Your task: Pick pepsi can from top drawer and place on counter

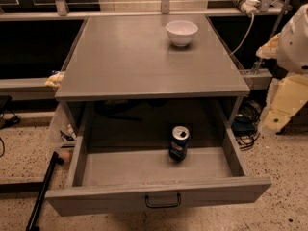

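The pepsi can (179, 144), dark blue with a silver top, stands upright in the open top drawer (154, 170), a little right of its middle. The drawer is pulled out, its grey front panel and black wire handle (163, 201) facing the camera. The grey counter (139, 57) lies above it. My gripper (281, 105), a cream-coloured piece under the white arm (296, 32), hangs at the right edge of the view. It is beside the counter's right side, apart from the can and the drawer.
A white bowl (182, 32) sits at the back right of the counter. Cables (248, 124) lie on the floor right of the drawer. A black pole (41, 194) leans at the drawer's left. A rail with a white plug (248, 3) runs along the back.
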Motion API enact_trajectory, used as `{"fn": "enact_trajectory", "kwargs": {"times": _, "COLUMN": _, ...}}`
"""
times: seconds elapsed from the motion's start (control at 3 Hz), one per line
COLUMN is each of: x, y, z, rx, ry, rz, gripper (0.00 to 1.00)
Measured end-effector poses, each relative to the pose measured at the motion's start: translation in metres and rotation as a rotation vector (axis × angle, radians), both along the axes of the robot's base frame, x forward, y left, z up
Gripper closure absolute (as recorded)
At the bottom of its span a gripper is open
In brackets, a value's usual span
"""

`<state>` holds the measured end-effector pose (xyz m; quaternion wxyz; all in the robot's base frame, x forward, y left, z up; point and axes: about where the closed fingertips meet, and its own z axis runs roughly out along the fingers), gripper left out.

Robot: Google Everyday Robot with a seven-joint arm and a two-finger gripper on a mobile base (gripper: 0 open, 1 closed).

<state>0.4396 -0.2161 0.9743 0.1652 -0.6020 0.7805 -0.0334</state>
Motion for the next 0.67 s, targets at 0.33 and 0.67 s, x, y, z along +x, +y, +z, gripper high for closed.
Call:
{"fn": "enact_trajectory", "kwargs": {"times": 0.33, "x": 0.006, "y": 0.0, "z": -0.021, "rx": 0.06, "ry": -0.011, "rz": -0.002, "gripper": 0.34}}
{"fn": "enact_trajectory", "kwargs": {"times": 0.67, "x": 0.016, "y": 0.001, "z": -0.049, "rx": 0.147, "ry": -0.03, "rz": -0.007, "gripper": 0.57}}
